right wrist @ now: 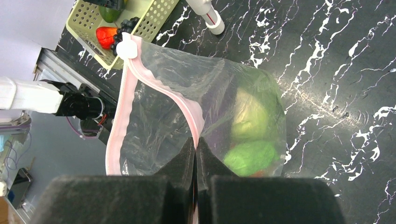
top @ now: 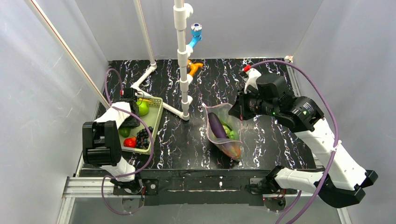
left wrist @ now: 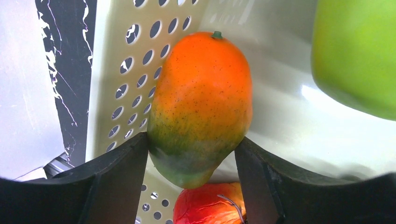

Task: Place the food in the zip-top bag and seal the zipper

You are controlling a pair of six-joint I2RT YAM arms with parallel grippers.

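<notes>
My left gripper [left wrist: 192,140] reaches into the pale green basket [left wrist: 121,70], and its two fingers press the sides of the red-orange-green mango [left wrist: 201,102]. In the top view the left gripper [top: 132,105] hides part of the mango. My right gripper [right wrist: 196,140] is shut on the pink zipper [right wrist: 154,84] of the clear zip-top bag [top: 224,135] and holds its mouth open. Inside the bag lie a purple piece [top: 217,125] and green fruits [right wrist: 250,156]. A green round fruit [top: 143,108], a red piece [top: 130,142] and dark grapes [top: 143,137] stay in the basket.
A white pipe stand [top: 182,56] rises at the back centre, with a foot [top: 175,111] reaching between basket and bag. An orange clip [top: 194,67] and a blue fitting [top: 196,32] hang on it. White walls close in both sides. The bag's white slider [right wrist: 127,48] sits at the zipper's far end.
</notes>
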